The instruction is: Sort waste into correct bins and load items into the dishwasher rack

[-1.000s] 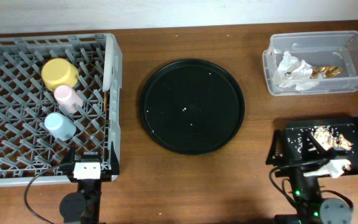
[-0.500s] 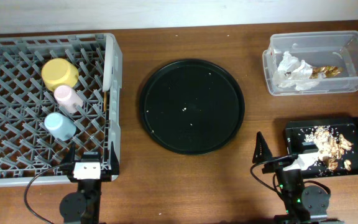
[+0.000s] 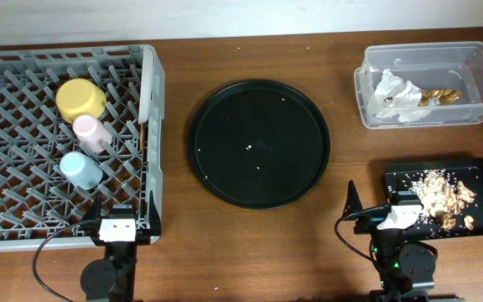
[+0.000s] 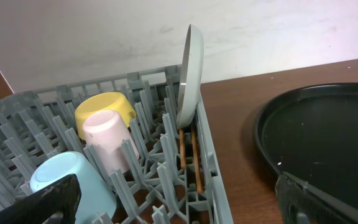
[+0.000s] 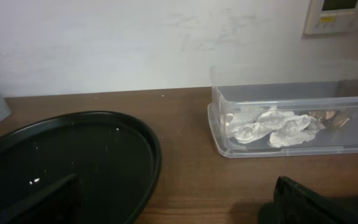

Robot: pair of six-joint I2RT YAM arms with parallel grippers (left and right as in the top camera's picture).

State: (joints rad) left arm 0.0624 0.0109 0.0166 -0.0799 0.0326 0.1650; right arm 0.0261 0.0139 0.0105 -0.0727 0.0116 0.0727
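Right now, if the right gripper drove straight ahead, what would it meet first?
Probably the clear tub, at its near corner; the midline itself passes over bare table just beside it. Depth is unclear.

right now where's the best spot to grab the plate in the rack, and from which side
Take the plate by its top rim, coming straight down from above with the left fingers astride it, one on each face. It stands upright on edge beside the rack's right-hand wall, so only the upper rim is clear. Pegs and the chopsticks crowd its base.
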